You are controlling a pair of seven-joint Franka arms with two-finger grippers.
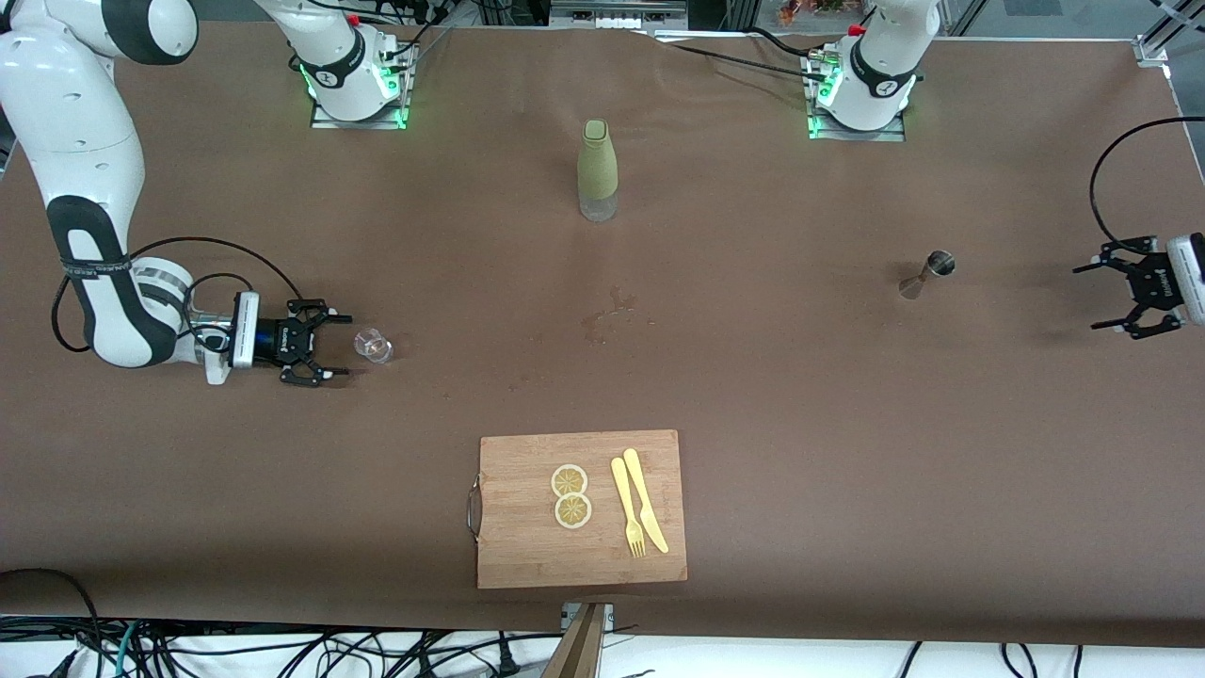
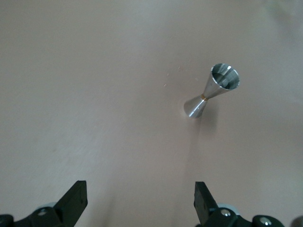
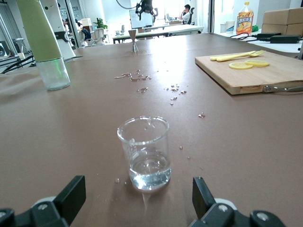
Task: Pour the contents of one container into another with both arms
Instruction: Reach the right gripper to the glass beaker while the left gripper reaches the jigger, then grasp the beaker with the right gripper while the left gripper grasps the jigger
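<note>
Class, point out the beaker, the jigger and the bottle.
beaker (image 3: pixel 143 153), right wrist view, glass wall
jigger (image 2: pixel 212 90), left wrist view, upper cone
bottle (image 1: pixel 598 165), front view, green sleeve

A small clear glass beaker (image 1: pixel 373 345) stands upright toward the right arm's end of the table, holding a little clear liquid. A steel hourglass-shaped jigger (image 1: pixel 928 274) stands upright toward the left arm's end, seemingly empty.

no readable text, labels or numbers except the label on the orange drink bottle in the background
</note>
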